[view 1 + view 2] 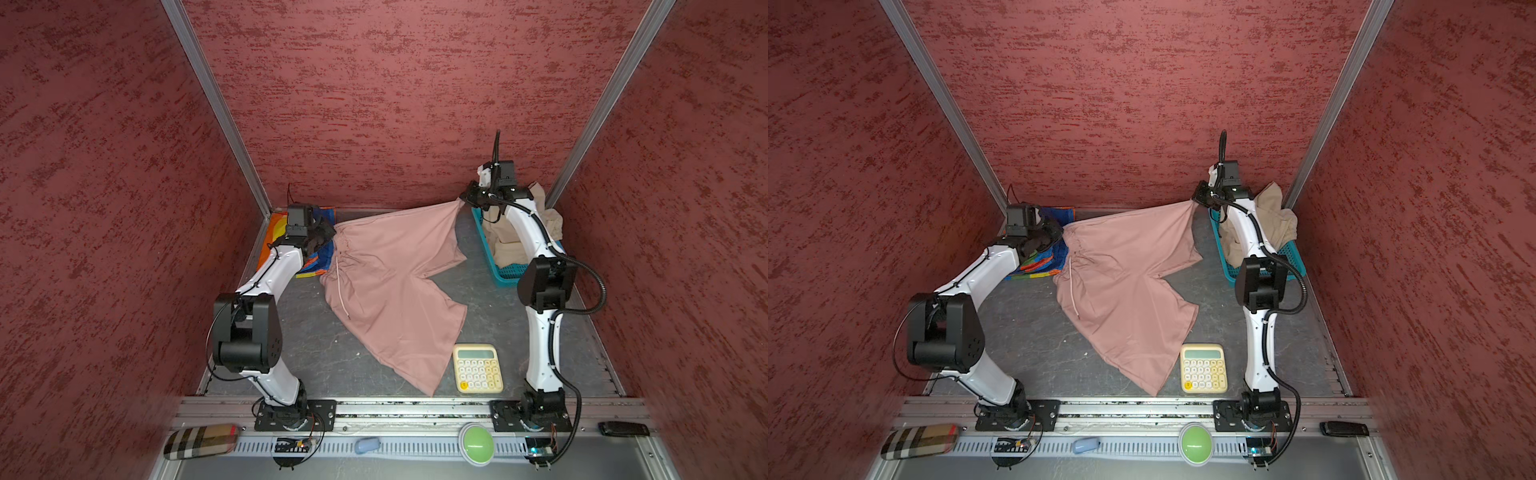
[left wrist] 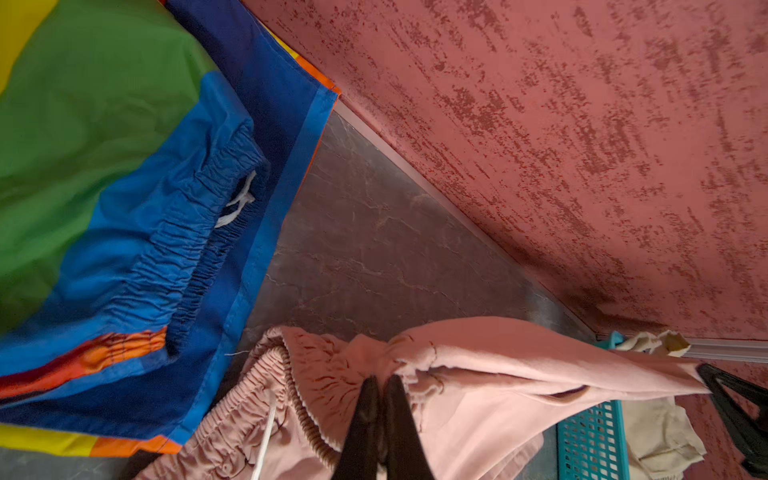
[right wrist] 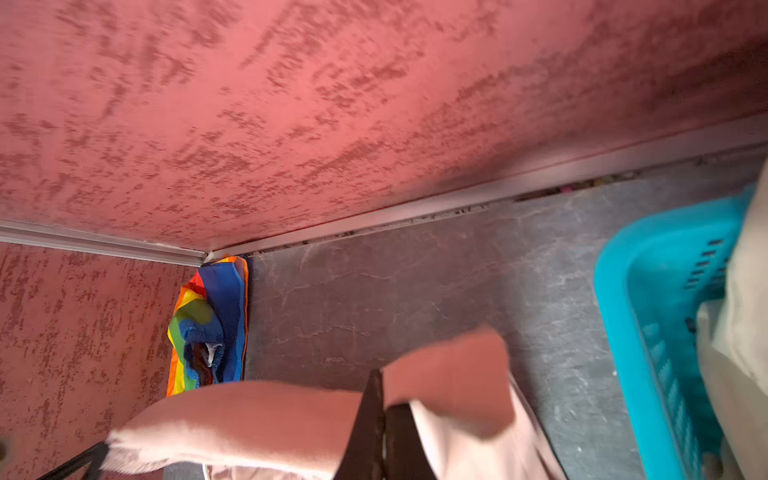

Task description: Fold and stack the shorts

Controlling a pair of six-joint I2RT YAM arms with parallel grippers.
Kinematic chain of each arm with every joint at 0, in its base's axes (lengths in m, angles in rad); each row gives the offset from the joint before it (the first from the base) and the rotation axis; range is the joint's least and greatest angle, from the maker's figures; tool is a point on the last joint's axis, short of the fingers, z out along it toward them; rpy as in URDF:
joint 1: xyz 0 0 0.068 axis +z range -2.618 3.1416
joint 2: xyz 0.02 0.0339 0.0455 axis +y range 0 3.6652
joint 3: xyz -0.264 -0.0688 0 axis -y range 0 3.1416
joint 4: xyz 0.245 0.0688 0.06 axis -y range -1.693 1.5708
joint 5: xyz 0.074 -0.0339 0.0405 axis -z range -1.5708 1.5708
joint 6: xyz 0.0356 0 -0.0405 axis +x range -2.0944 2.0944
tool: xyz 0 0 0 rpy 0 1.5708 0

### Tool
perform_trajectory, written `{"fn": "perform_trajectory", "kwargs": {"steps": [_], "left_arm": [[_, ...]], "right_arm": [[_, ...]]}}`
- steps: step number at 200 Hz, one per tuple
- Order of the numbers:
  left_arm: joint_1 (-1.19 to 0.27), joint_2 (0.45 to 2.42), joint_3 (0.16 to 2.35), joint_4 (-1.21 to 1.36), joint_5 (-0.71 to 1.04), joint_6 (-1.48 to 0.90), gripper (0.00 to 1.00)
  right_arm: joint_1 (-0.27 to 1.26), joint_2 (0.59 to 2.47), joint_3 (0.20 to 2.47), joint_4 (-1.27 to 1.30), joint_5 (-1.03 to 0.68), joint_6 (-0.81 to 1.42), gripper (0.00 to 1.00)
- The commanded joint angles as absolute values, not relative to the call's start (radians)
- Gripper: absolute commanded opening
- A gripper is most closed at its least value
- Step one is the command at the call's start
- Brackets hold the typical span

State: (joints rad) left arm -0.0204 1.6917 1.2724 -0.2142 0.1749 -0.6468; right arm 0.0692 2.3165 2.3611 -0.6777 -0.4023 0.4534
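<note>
Walls (image 1: 374,104) of rough red plaster close in on three sides. The desk (image 1: 316,345) between them is dark grey and veined like stone, with metal rails along its near edge.

The pink shorts (image 1: 390,282) take up the middle of it, spread wide. Their far edge is lifted and pulled taut between the two arms, and the rest sags onto the desk, one leg reaching almost to the near rail. The left claw (image 2: 382,386) is pressed together on the gathered waistband. The right claw (image 3: 382,395) pinches the hem corner of the far leg, up by the rim of the teal basket (image 1: 509,274).

The beige shorts (image 1: 505,249) lie heaped in that basket in the far right corner, spilling over its rim. The rainbow shorts (image 1: 274,237) lie in the far left corner, just beside the pink waistband and partly under the left arm. A cream calculator (image 1: 477,368) sits just beside the near leg's hem. A white drawstring (image 1: 341,291) trails down the pink fabric.

The right arm hides much of the basket. The right wrist view plainly shows the pink fabric in that claw.
</note>
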Motion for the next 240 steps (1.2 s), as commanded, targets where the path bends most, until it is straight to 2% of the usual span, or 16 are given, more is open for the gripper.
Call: {"fn": "perform_trajectory", "kwargs": {"steps": [1,32,47,68,81,105,143,165,188,209,240], "left_arm": [[0.014,1.751,1.331,-0.124,0.229,-0.65,0.0],[0.024,1.815,1.453,-0.126,0.283,-0.642,0.0],[0.043,1.803,1.461,-0.135,0.289,-0.657,0.0],[0.088,1.733,1.399,-0.132,0.299,-0.684,0.0],[0.111,1.68,1.345,-0.17,0.301,-0.688,0.0],[0.128,1.563,1.189,-0.211,0.299,-0.692,0.0],[0.133,1.419,0.943,-0.228,0.302,-0.727,0.0],[0.125,1.377,0.828,-0.233,0.296,-0.738,0.0],[0.126,1.355,0.745,-0.227,0.298,-0.743,0.0],[0.123,1.359,0.701,-0.201,0.313,-0.767,0.0],[0.114,1.422,0.69,-0.136,0.353,-0.81,0.0]], "right_arm": [[0.071,2.238,2.398,-0.605,-0.358,0.424,0.0],[0.075,2.248,2.555,-0.719,-0.369,0.411,0.0],[0.106,2.191,2.515,-0.796,-0.349,0.372,0.0],[0.189,1.949,2.128,-0.676,-0.266,0.327,0.0],[0.213,1.767,1.799,-0.521,-0.296,0.399,0.0],[0.28,1.536,1.355,-0.386,-0.304,0.514,0.0],[0.372,1.323,0.872,-0.243,-0.301,0.692,0.0],[0.402,1.316,0.699,-0.152,-0.323,0.766,0.0],[0.406,1.385,0.649,-0.125,-0.312,0.762,0.0],[0.392,1.504,0.678,-0.097,-0.313,0.746,0.0],[0.335,1.7,0.865,-0.118,-0.282,0.675,0.0]]}}
